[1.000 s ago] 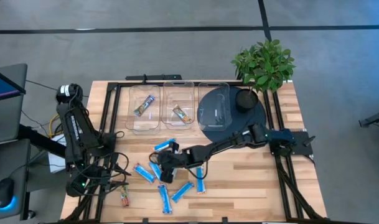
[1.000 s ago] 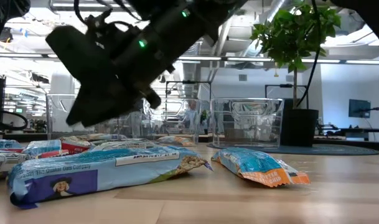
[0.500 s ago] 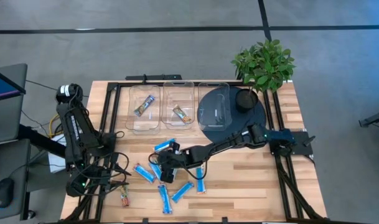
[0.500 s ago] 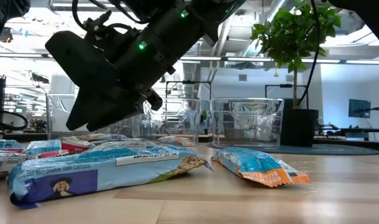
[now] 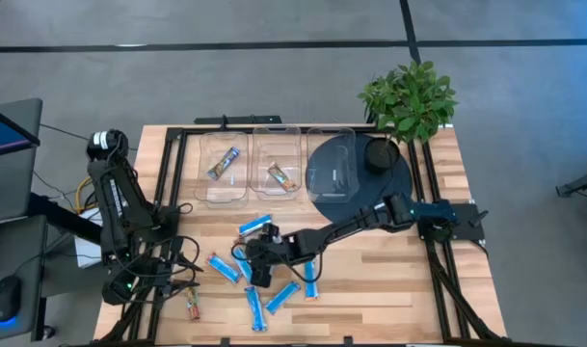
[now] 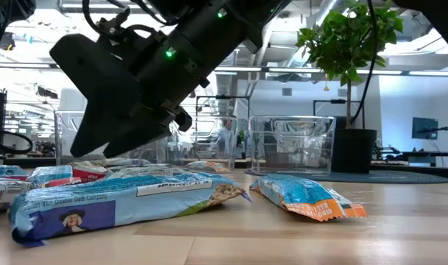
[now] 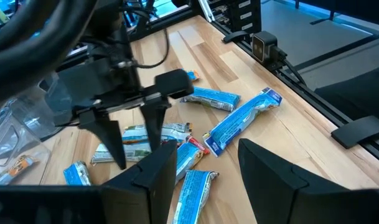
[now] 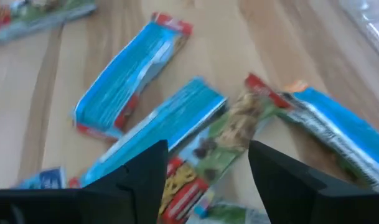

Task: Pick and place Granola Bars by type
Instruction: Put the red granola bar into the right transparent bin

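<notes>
Several blue granola bars (image 5: 282, 296) lie flat on the wooden table near its front middle. A silvery-green bar (image 8: 229, 134) lies among them, and an orange-red one (image 5: 194, 306) lies at the front left. My right gripper (image 5: 254, 270) reaches in from the right, slanting down. It hangs open just above the silvery-green bar (image 7: 139, 134), one finger on either side. My left gripper (image 7: 208, 155) waits open at the table's left (image 5: 174, 253) with nothing between its fingers.
Three clear bins (image 5: 208, 193) stand in a row at the back. The left one holds a blue bar (image 5: 224, 162) and the middle one an orange-brown bar (image 5: 280, 176). A potted plant (image 5: 409, 96) on a dark round mat stands at the back right.
My right gripper has opened wider while staying over the cluster of bars. The bars have not moved.
</notes>
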